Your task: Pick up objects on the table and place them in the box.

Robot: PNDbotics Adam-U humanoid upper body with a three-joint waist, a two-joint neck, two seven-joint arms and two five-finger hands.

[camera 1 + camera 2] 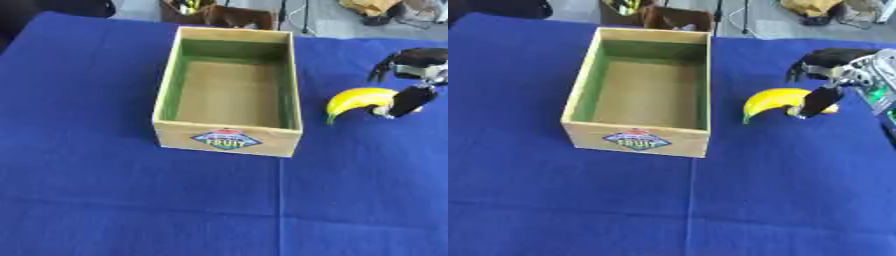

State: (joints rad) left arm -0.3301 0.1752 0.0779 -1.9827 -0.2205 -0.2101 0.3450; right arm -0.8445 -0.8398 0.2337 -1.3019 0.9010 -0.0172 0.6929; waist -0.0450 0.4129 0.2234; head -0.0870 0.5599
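A yellow banana (357, 99) with a green stem tip lies just right of the box, curved side up. My right hand (833, 75) comes in from the right edge; its thumb (816, 101) presses the banana's right end while the fingers (820, 59) arch above and behind it, wide open. The wooden box (230, 141) with green inner walls and a "FRUIT" label on its front stands in the middle of the blue table and holds nothing. Whether the banana still rests on the cloth I cannot tell. My left hand shows in neither view.
A blue cloth (105, 200) covers the whole table. Beyond the far edge stand a brown crate with items (219, 14), floor clutter and cables. Open cloth lies left of and in front of the box.
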